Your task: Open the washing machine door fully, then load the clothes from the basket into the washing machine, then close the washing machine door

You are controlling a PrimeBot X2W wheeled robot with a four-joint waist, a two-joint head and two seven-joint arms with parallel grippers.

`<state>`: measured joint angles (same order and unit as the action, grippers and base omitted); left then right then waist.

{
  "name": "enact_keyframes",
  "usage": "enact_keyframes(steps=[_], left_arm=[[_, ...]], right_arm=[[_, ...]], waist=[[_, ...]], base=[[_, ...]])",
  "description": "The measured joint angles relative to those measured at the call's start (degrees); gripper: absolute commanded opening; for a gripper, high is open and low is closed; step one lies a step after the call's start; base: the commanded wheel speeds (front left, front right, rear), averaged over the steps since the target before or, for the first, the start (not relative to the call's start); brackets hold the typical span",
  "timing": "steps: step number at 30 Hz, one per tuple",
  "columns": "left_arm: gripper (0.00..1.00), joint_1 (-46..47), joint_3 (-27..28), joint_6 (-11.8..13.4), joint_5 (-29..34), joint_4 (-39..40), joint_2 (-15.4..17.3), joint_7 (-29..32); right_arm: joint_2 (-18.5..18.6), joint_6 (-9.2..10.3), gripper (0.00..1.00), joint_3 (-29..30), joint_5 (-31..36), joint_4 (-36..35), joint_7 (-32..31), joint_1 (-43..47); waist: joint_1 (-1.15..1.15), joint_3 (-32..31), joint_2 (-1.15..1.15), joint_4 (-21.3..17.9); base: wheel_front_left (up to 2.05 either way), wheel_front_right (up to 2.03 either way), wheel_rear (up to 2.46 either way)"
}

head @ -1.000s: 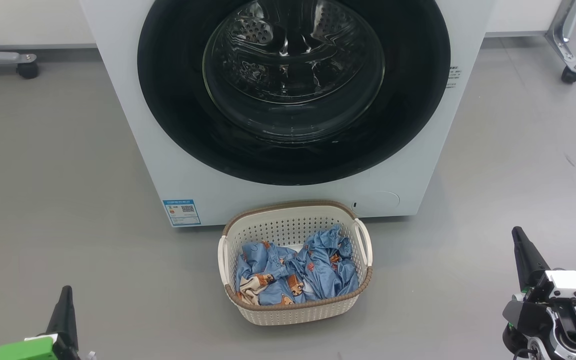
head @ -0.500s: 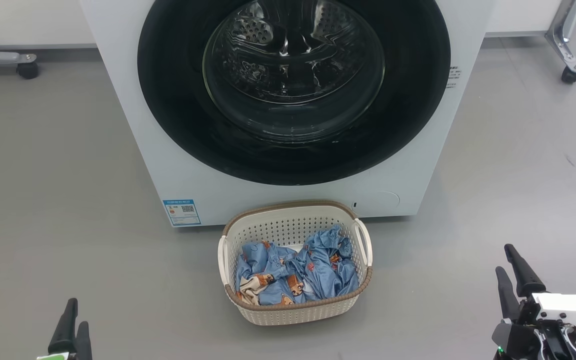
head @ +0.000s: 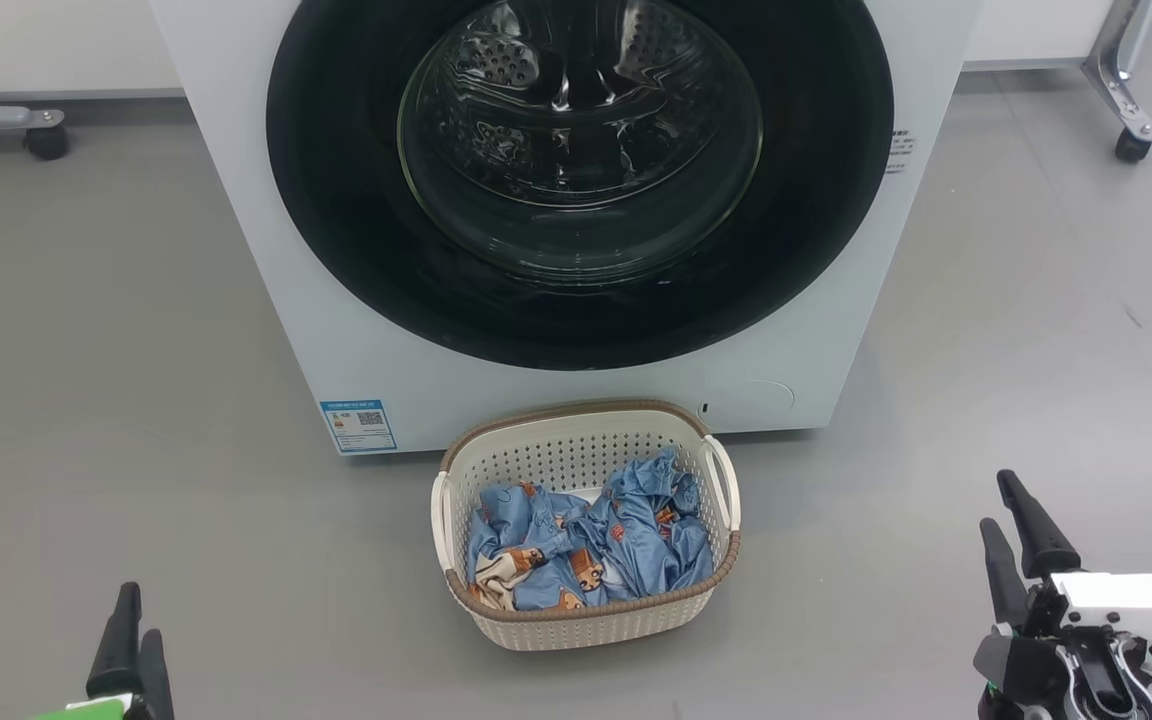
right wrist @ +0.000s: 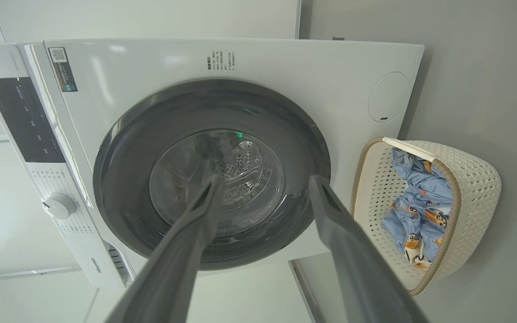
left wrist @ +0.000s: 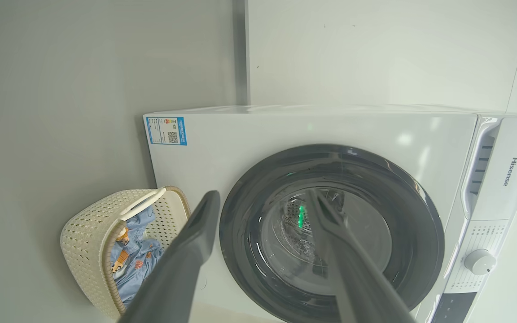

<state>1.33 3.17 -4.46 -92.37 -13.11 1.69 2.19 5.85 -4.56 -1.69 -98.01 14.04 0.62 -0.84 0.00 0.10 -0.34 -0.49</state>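
The white washing machine (head: 536, 395) fills the upper middle of the head view. Its door (head: 576, 320), a glossy black rim around a bulging glass window, sits closed against the front. On the floor just before it stands the cream perforated basket (head: 584, 620), holding the crumpled light blue clothes (head: 586, 550). My left gripper (head: 136, 615) hangs open and empty at the lower left, well apart from the basket. At the lower right my right gripper (head: 998, 502) is open and empty too. Both wrist views look at the door (left wrist: 330, 233) (right wrist: 211, 175) between spread fingers, with the basket (left wrist: 92, 242) (right wrist: 469, 179) to one side.
Grey floor lies on both sides of the machine. A wheeled frame leg (head: 46, 140) stands at the far left and another (head: 1131, 145) at the far right. A blue label (head: 358, 425) marks the machine's lower left corner; its control knob (right wrist: 59, 205) is near the top.
Both grippers have gone from shut to open and sit a little lower in the head view. The head camera shifted slightly. Door, basket and clothes are unmoved.
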Motion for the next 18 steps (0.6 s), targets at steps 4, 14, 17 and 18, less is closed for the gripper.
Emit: enact_keyframes(steps=[4,14,17,18], left_arm=[[1.0,0.1,-0.3,-0.2,2.3,0.7,0.0,-0.7],[1.0,0.2,-1.8,-0.4,6.3,2.5,0.4,-2.8],[1.0,0.2,-2.2,-0.5,7.2,3.2,0.7,-3.4],[1.0,0.2,-2.4,-0.5,7.8,3.4,0.8,-3.6]], right_arm=[[0.0,-0.01,1.0,-0.3,0.6,-0.9,0.2,-0.9],[0.7,-0.19,1.0,-2.2,4.7,-2.5,1.2,-2.0],[1.6,-0.4,1.0,-2.9,6.9,-2.5,2.0,-2.0],[1.8,-0.48,1.0,-3.2,7.6,-2.6,2.3,-2.0]], waist=[[0.0,0.1,0.0,-0.1],[0.0,0.2,0.0,-0.2],[0.0,0.3,0.0,-0.2],[0.0,0.3,0.0,-0.2]], base=[[0.0,0.0,0.0],[0.0,0.0,0.0],[0.0,0.0,0.0],[0.0,0.0,0.0]])
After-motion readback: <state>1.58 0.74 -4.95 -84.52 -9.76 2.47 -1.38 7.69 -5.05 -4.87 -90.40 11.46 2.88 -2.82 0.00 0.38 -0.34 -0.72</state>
